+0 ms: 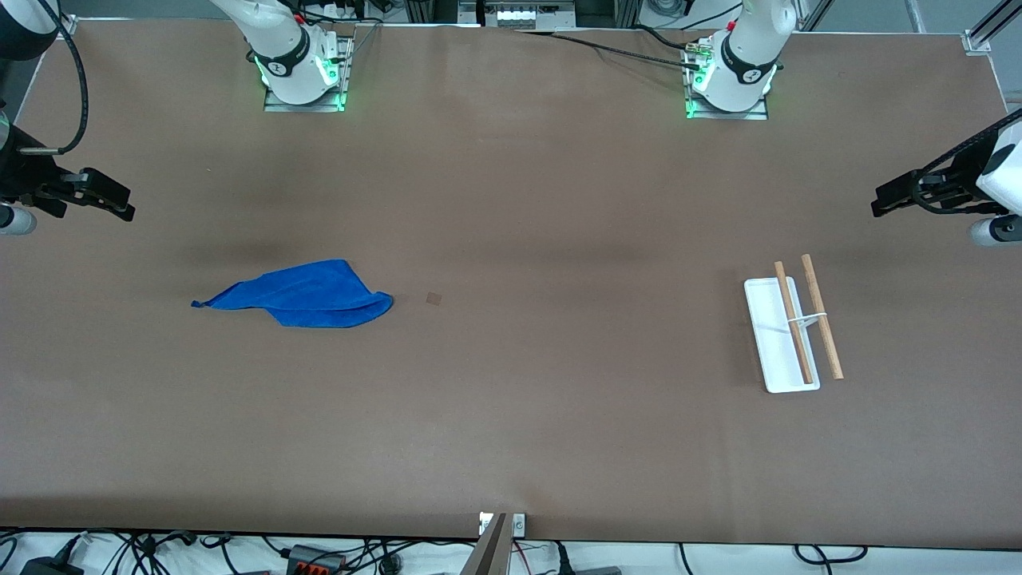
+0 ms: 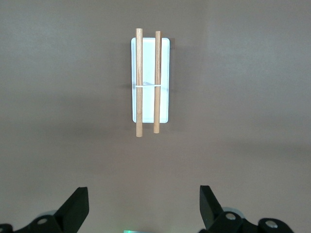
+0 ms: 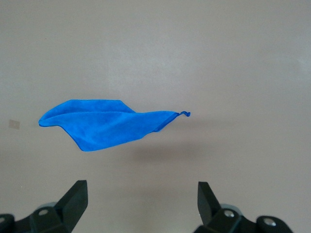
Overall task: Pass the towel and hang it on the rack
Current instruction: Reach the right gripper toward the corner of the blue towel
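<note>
The bright blue towel (image 1: 299,295) (image 3: 102,124) lies crumpled and folded flat on the brown table, toward the right arm's end. The rack (image 1: 765,335) (image 2: 148,63) stands toward the left arm's end: a white tray base with two wooden rods (image 1: 822,319) on a thin wire stand. My right gripper (image 1: 120,206) (image 3: 141,190) hangs open and empty above the table at its arm's end, apart from the towel. My left gripper (image 1: 882,201) (image 2: 144,195) hangs open and empty above the table at its own end, apart from the rack.
A small brown square patch (image 1: 433,299) (image 3: 14,124) lies on the table beside the towel, toward the rack. The two arm bases (image 1: 303,68) (image 1: 730,76) stand along the table edge farthest from the front camera. Bare tabletop stretches between towel and rack.
</note>
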You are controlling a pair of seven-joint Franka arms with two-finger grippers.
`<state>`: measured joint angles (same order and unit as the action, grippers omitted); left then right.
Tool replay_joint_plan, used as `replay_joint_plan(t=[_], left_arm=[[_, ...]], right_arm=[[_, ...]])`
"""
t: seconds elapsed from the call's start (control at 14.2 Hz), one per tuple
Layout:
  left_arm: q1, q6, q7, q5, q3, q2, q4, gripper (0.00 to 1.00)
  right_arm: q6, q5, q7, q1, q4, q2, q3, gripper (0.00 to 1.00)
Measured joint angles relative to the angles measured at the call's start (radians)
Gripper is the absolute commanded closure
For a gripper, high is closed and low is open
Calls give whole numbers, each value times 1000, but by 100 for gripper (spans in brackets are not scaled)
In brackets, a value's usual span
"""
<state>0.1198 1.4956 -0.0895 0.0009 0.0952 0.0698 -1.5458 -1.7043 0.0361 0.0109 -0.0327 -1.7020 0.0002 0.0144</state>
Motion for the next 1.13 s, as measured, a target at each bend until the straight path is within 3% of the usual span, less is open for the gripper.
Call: replay_joint_plan(t=[0.63, 1.13], left_arm=[[0, 0, 0, 0, 0, 1, -1, 0], [1, 0, 0, 0, 0, 1, -1, 0]], right_arm=[[2, -2, 0, 5, -3, 14, -1, 0], [1, -1, -1, 19, -10, 155, 3, 0]])
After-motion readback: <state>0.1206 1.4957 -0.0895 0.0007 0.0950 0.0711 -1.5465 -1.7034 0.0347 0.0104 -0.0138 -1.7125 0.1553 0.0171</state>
